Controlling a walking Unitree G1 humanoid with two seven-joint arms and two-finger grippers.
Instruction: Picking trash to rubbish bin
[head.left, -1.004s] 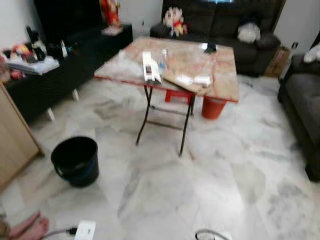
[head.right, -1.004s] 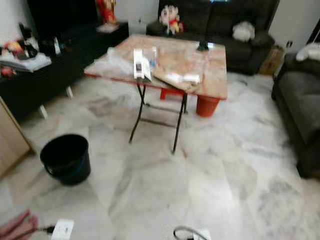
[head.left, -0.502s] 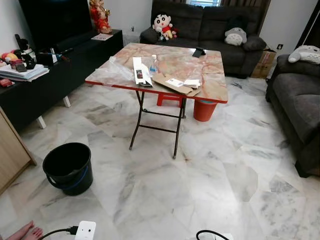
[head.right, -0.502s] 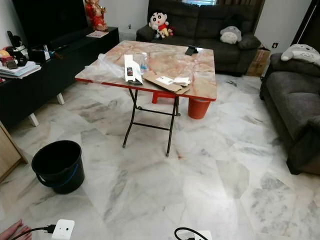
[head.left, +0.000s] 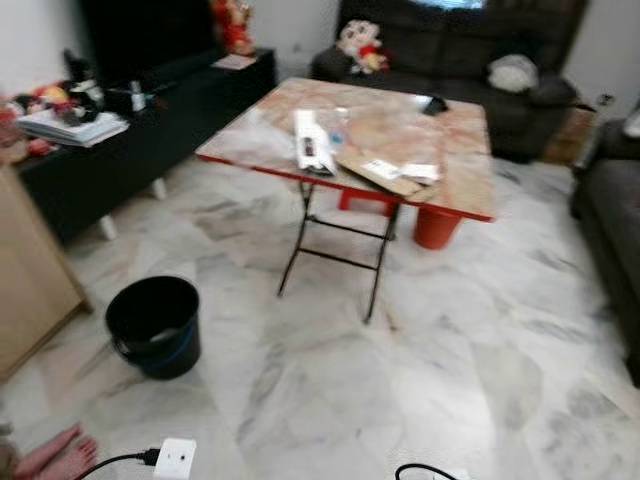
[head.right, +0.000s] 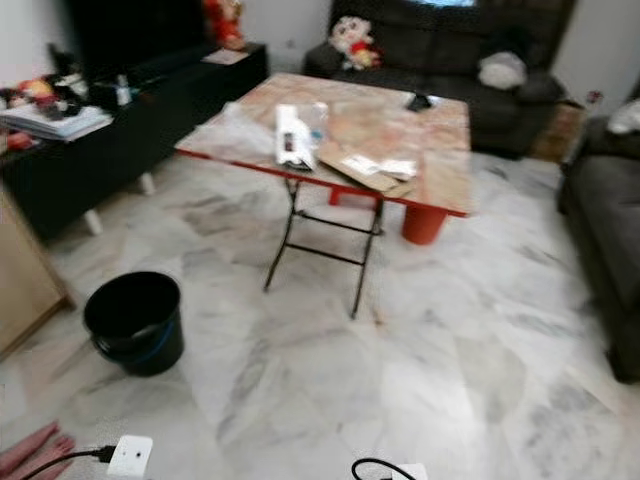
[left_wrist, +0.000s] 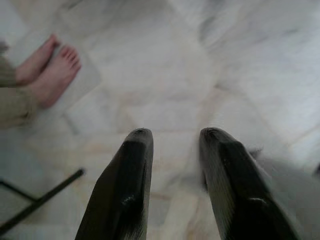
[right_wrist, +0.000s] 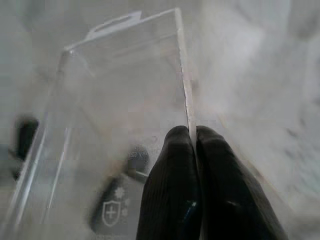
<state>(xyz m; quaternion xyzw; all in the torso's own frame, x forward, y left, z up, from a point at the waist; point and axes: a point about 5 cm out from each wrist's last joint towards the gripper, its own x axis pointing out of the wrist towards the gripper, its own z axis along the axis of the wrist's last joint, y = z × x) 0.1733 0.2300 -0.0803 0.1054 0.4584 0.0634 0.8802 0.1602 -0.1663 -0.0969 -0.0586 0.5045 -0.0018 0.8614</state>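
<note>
In the right wrist view my right gripper (right_wrist: 195, 136) is shut on the edge of a clear plastic package box (right_wrist: 120, 100), held above the marble floor. The left wrist view has my left gripper (left_wrist: 172, 137) open over bare floor, with nothing between its fingers. A black bucket (head.left: 153, 325) serving as the rubbish bin stands on the floor at the left in the eye views. On the folding table (head.left: 460, 180) lie a white carton (head.left: 310, 142), a flat cardboard piece (head.left: 385, 172), a plastic bottle (head.left: 338, 124) and a crumpled clear bag (head.left: 262, 118).
A person's bare feet (head.left: 55, 455) and my own white wrist camera (head.left: 173, 458) with its cable are near the front left. A dark TV cabinet (head.left: 120, 140) runs along the left; sofas stand at the back and right. An orange bucket (head.left: 437, 226) sits under the table.
The whole picture has shifted to the right and gone blurred, so the camera has turned. The things on the table and the black bucket stay where they were.
</note>
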